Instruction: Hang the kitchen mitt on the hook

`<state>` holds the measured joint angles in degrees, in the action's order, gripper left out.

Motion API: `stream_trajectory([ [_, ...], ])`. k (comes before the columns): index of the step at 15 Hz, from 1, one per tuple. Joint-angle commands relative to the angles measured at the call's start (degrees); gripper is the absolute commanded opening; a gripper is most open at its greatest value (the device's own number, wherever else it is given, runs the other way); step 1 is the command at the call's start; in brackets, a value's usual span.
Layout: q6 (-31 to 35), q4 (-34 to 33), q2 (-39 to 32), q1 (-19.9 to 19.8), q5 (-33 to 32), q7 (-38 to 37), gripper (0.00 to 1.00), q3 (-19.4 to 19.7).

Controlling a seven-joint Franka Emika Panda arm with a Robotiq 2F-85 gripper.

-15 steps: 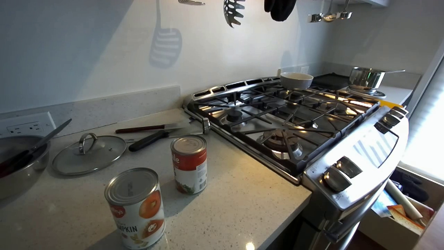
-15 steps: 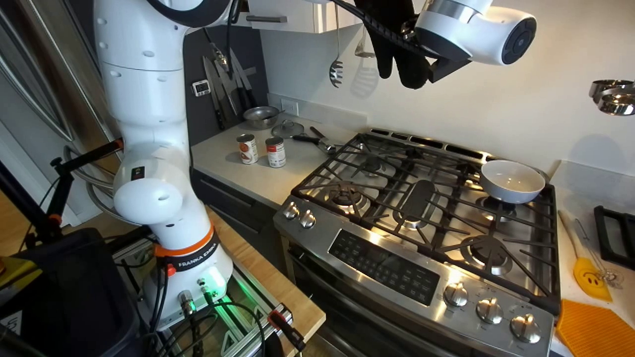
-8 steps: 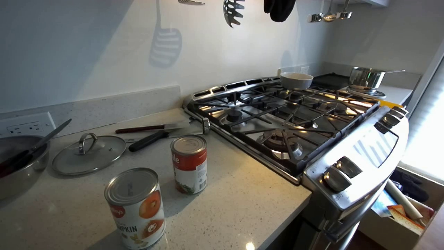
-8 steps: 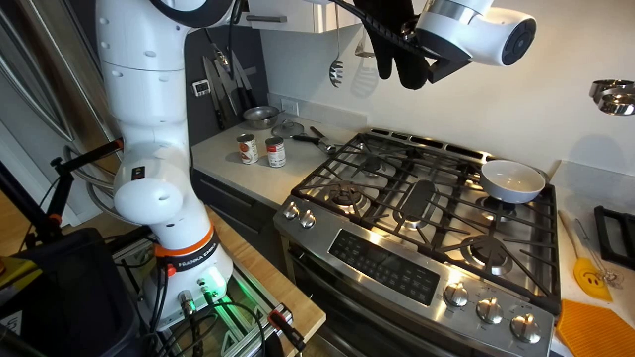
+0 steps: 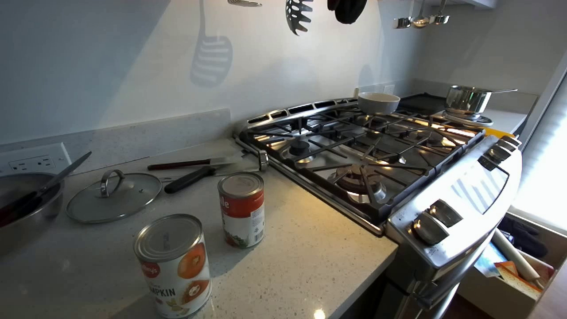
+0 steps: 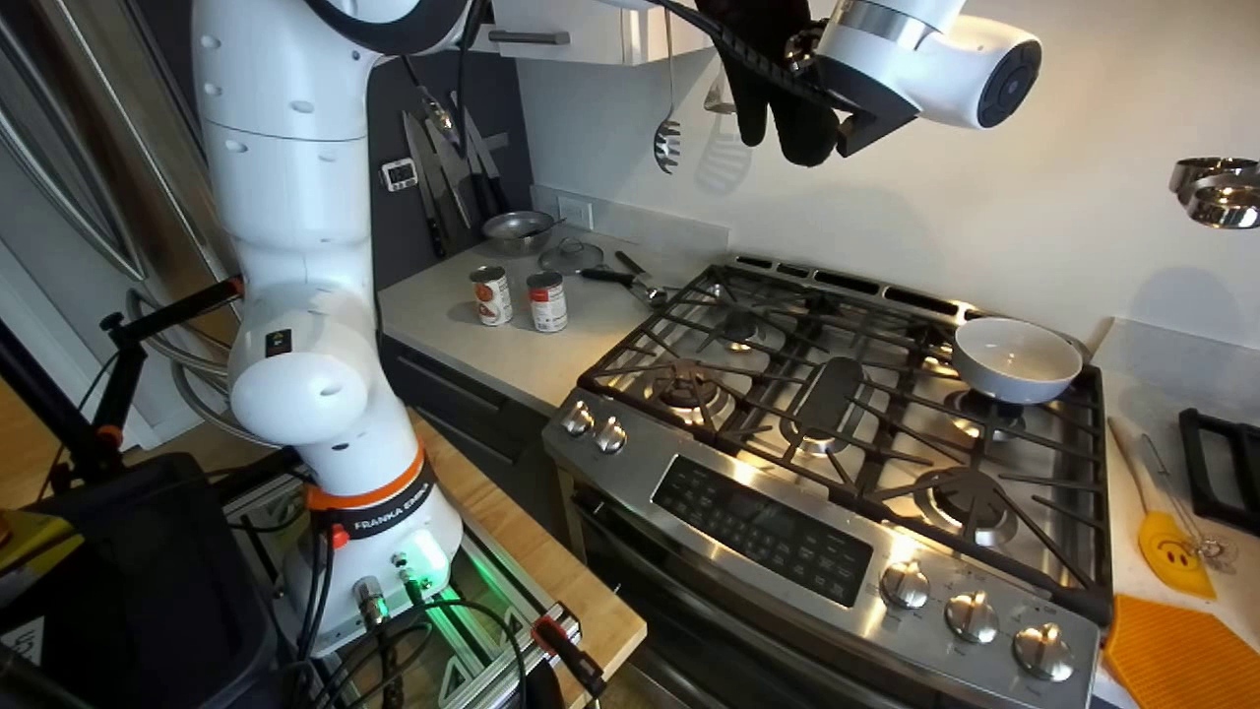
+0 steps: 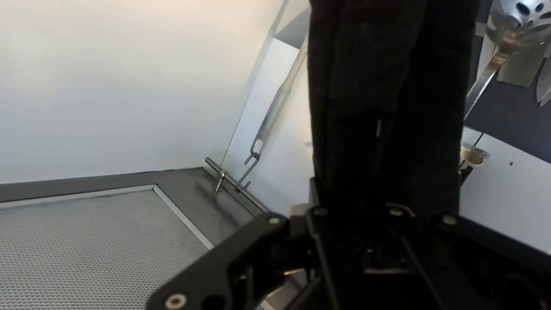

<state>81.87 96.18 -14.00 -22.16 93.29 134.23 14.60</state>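
Mitt [image 7: 374, 90] dangled tips-down | gripper [image 7: 358, 203] jaws pinched its top, likely to offer it to rail [image 7: 254, 199] | target hook was unclear

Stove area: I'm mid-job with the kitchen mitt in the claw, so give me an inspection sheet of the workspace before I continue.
surface: speckled counter beside the stove; white bowl standing on the stove.
job's things: kitchen mitt held above the stove; an S-shaped hook on the rail carries a utensil handle. Which hook the mitt is meant for cannot be told.
clutter: pumpkin can, red-labelled can, glass lid and black-handled tool on the counter.
gripper: claw shut on the mitt.
cables: black cable passes in front of the mitt in an exterior view; contact cannot be told.
surroundings: pronged utensil and metal cups hang by the wall.
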Motion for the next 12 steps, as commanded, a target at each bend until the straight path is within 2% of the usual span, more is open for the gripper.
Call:
stream_trajectory([
  [1,-2.03,-0.25,-0.05,0.15,5.07,-0.25,0.05,0.1],
  [12,0.29,0.01,-0.86,1.8,16.58,-5.79,0.05,-0.39],
])
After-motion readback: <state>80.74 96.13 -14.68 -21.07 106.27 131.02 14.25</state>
